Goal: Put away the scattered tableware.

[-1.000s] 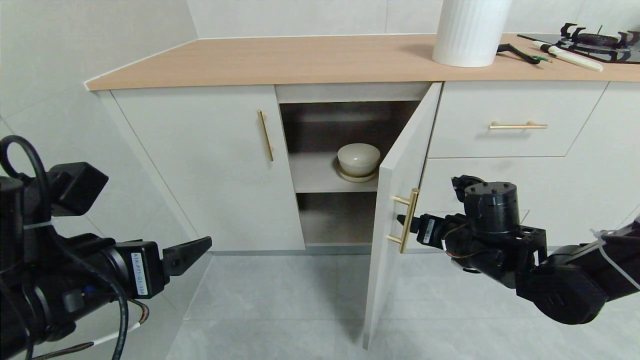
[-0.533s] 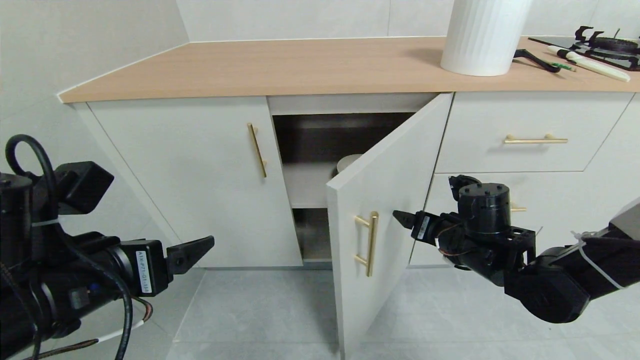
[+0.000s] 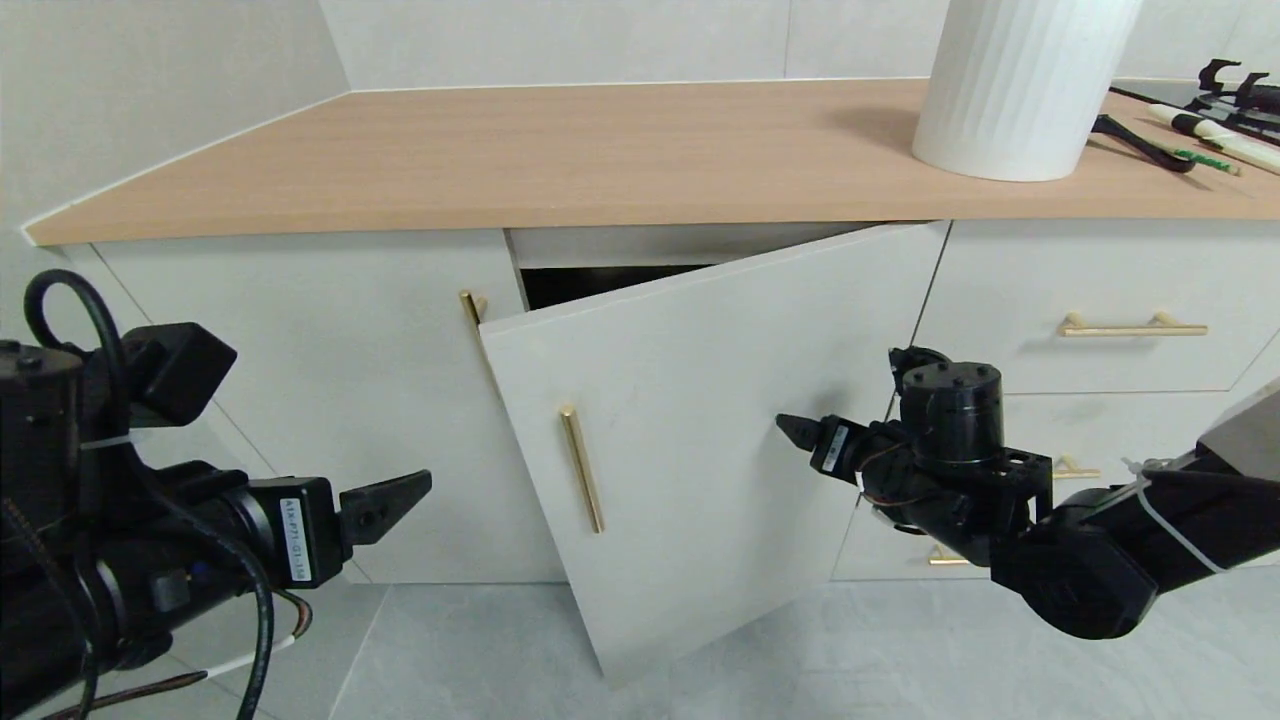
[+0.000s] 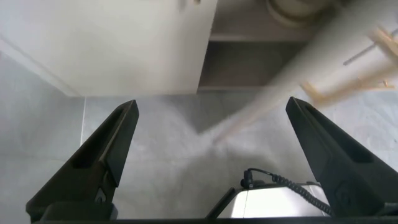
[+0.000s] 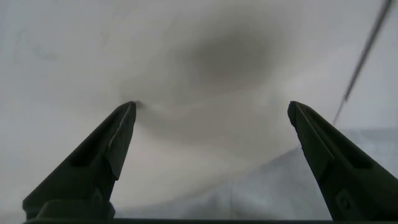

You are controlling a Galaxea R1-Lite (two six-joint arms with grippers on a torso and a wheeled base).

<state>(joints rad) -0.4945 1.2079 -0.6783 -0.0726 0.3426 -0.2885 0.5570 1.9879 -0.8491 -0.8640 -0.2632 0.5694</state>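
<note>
The white cabinet door (image 3: 700, 420) with a gold handle (image 3: 582, 468) stands only a little ajar, leaving a dark slit at its top. My right gripper (image 3: 800, 432) is open, its fingertips against the door's face (image 5: 205, 74). My left gripper (image 3: 400, 495) is open and holds nothing, low at the left in front of the other cabinet door. The left wrist view looks between its fingers (image 4: 106, 155) at the swinging door (image 4: 292, 87) and a pale bowl (image 4: 297, 9) on the shelf inside.
On the wooden counter (image 3: 500, 150) a white ribbed container (image 3: 1025, 90) stands at the right, with utensils (image 3: 1165, 145) and a stove grate (image 3: 1235, 90) beyond it. Drawers with gold handles (image 3: 1130, 325) lie right of the door. Grey tiled floor (image 3: 480, 650) spreads below.
The door has swung from wide open to nearly shut, with my right gripper following against it. The bowl on the shelf is now hidden in the head view. The camera has shifted.
</note>
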